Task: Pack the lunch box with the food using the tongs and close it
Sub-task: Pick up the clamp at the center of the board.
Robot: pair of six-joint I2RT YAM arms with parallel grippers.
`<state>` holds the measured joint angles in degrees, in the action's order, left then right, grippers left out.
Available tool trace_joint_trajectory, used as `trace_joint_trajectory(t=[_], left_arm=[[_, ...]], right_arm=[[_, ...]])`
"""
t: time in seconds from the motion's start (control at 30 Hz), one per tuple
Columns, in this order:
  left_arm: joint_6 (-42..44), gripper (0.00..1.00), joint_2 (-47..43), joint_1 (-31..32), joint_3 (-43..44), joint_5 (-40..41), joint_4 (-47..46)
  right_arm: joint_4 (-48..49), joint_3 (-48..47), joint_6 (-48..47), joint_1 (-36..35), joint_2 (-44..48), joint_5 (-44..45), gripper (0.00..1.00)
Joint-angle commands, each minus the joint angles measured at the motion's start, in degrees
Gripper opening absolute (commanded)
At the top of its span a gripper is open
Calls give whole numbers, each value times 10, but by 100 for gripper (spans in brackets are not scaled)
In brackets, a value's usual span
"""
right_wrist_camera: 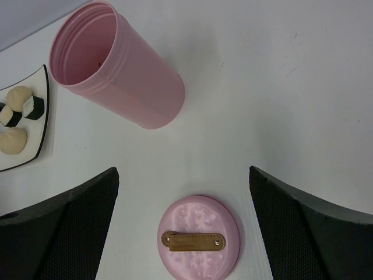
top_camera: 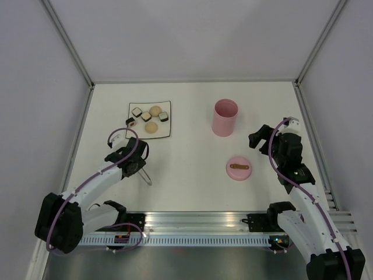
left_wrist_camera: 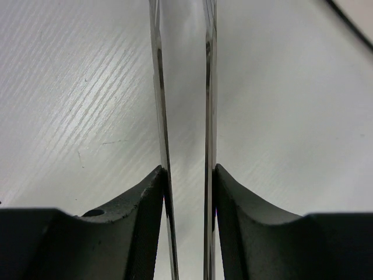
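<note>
Lunch box [top_camera: 225, 116] stands upright and open on the table [top_camera: 192, 157]. Plate [top_camera: 168, 133] is well left of the lunch box, roughly level with it. Lid [right_wrist_camera: 198, 236] lies flat, handle [right_wrist_camera: 193, 240] up, just nearer the arms than the lunch box. Right gripper [right_wrist_camera: 183, 170] hangs over the lid, jaws wide, holding nothing. Tongs [left_wrist_camera: 160, 87] are far left of the lunch box and nearer. Left gripper [left_wrist_camera: 187, 169] pinches both blades from outside, with a gap between the blades. Food [top_camera: 150, 116] is on the plate, one cube at the rim.
</note>
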<state>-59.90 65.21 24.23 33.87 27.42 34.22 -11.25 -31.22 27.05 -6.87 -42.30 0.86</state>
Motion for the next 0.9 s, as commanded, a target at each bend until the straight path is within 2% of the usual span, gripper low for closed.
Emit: trace_joint_trajectory(t=[0.0, 0.17, 0.37, 0.53, 0.6, 0.87], left_arm=[[38, 44, -52, 2, 52, 3, 18], [62, 44, -81, 2, 110, 24, 93], [89, 44, -109, 2, 167, 54, 126], [188, 45, -91, 2, 216, 52, 129], [251, 45, -63, 2, 252, 28, 134], [369, 47, 10, 1, 325, -137, 132]], right_arm=[[8, -17, 9, 2, 6, -3, 98], [8, -16, 6, 2, 11, -3, 98], [3, -15, 5, 2, 13, -4, 98], [1, -13, 5, 1, 18, -7, 98], [1, -13, 5, 1, 18, -7, 98], [-8, 2, 18, 2, 37, 2, 98]])
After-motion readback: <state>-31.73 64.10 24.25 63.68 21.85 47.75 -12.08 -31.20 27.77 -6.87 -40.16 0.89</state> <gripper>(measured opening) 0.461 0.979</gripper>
